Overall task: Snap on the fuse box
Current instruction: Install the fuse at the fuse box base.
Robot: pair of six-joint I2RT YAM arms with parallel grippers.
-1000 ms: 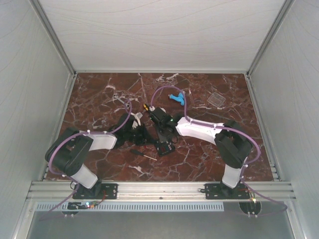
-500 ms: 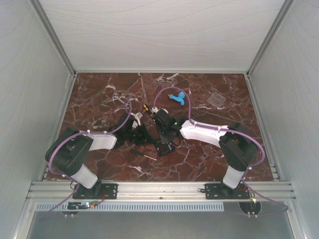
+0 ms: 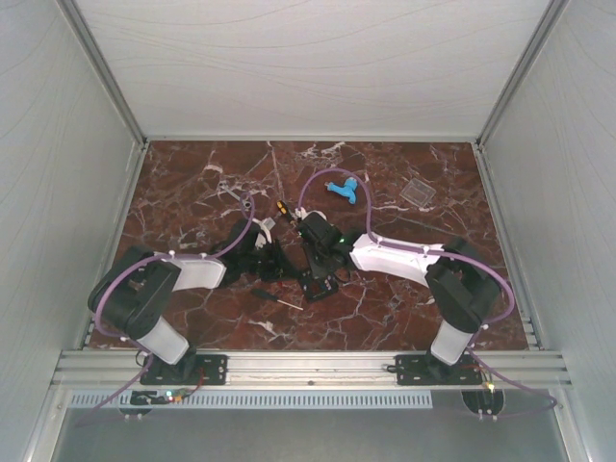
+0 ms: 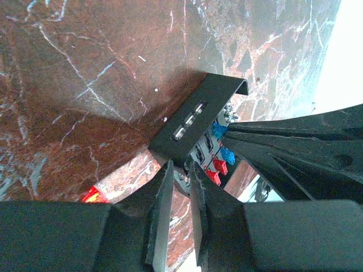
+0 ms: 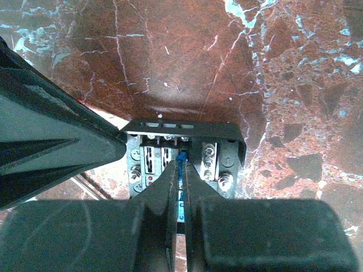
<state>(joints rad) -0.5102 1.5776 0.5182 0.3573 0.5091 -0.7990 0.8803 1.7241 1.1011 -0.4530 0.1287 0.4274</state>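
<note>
Polished red-brown marble-look table [image 4: 85,68] gleams, smooth and glossy. The fuse box [image 4: 198,116] shows matt black plastic walls with bright metal screws [image 5: 225,181] inside. The clear cover [image 3: 419,192] looks like glassy plastic.

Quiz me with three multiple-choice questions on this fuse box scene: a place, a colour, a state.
1. Where is the clear cover relative to the fuse box?
A on top of it
B apart, at the far right
C under it

2. What colours are the fuses inside?
A red and blue
B green and yellow
C all white

3. How is the right gripper?
A wide open
B out of view
C shut on a blue fuse

B, top view shows it alone far right; A, left wrist view shows both; C, blue sits in its closed grip.
</note>
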